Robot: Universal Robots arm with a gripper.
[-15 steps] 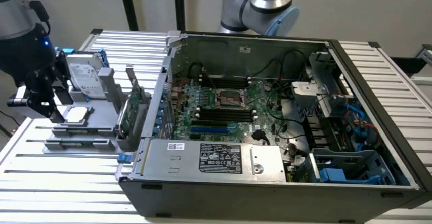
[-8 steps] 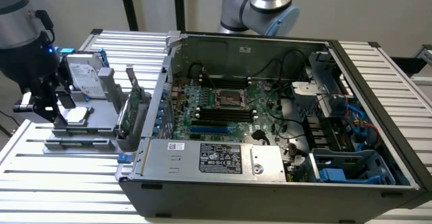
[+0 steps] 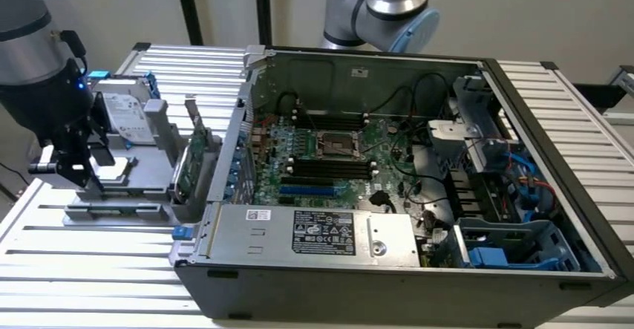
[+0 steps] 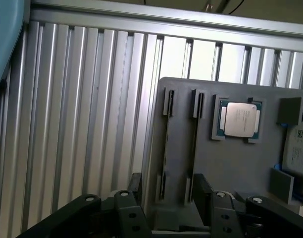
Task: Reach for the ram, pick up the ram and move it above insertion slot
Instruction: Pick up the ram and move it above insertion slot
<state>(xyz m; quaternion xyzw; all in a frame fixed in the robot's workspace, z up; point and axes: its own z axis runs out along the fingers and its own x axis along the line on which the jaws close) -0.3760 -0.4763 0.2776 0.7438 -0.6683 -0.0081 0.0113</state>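
Hovering over the ram, hand spread wide.

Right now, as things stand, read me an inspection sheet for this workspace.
Surface: slatted metal table carrying an open computer case.
Job's things: ram probably a thin edge-on strip in the grey holder, cannot confirm; nothing gripped.
Clutter: processor, hard drive, upright expansion card.
Grippers: gripper open, above the grey holder.
Cables: black and blue leads inside the case.
Surroundings: second arm behind the case.
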